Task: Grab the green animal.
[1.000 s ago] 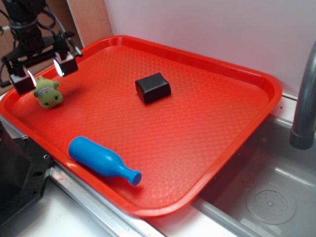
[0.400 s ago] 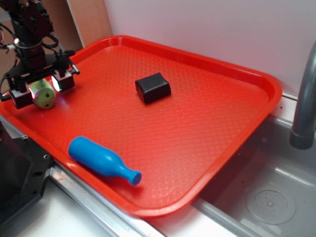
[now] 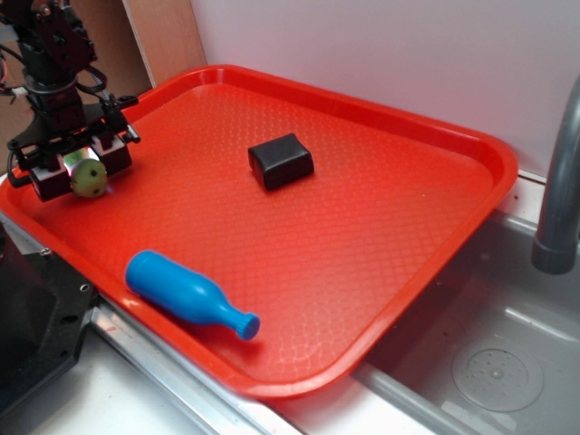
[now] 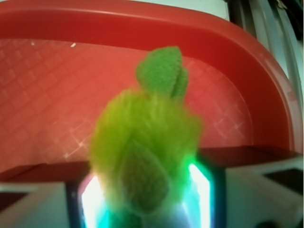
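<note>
At the red tray's [image 3: 435,263] far-left corner, the tool [image 3: 76,172] sits about half shut with the green animal [image 3: 88,179] squeezed between its fingers. The soft, rounded plush could squirt out if the pinch sits too high.

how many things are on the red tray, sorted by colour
green: 1, the green animal, between the fingers of the tool
black: 1, the black block
blue: 1, the blue bottle-shaped toy
total: 3 on the red tray
</note>
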You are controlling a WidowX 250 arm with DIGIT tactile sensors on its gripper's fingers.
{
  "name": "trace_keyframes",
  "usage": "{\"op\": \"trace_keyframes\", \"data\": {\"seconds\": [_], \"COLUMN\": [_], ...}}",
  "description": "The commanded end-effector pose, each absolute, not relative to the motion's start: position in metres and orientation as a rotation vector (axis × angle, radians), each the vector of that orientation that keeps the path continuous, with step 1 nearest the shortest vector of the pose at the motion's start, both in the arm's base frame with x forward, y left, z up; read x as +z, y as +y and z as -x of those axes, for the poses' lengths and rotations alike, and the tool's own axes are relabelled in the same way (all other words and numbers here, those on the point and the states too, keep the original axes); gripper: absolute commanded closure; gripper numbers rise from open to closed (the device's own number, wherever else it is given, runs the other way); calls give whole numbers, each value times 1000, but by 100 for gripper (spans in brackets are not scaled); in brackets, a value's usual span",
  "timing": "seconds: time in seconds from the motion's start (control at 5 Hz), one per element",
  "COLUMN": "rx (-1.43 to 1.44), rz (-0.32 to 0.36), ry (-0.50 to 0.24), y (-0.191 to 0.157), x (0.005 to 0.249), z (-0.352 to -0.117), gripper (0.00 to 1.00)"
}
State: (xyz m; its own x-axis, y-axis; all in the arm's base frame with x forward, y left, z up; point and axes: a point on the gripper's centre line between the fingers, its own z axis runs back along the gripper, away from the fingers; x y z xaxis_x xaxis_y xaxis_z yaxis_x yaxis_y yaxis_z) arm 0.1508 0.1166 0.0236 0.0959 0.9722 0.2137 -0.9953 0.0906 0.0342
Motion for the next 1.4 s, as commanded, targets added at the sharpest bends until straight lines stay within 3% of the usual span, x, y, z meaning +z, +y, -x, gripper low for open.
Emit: {"op": "trace_keyframes", "data": {"seconds": [0.0,0.2,0.4,0.6,1.0,1.2], "rx": [1234,988,742,496,310,371], "rz": [-108,-48,62,133,119,191], "ry": [-146,-123,-86,-32,-77,-29], "y": [100,78,57,32,0,7], "x": [70,103,131,161,199,200], "z": [-155,-165,-171,-167,-151,-150], "gripper": [100,100,100,100,100,100]}}
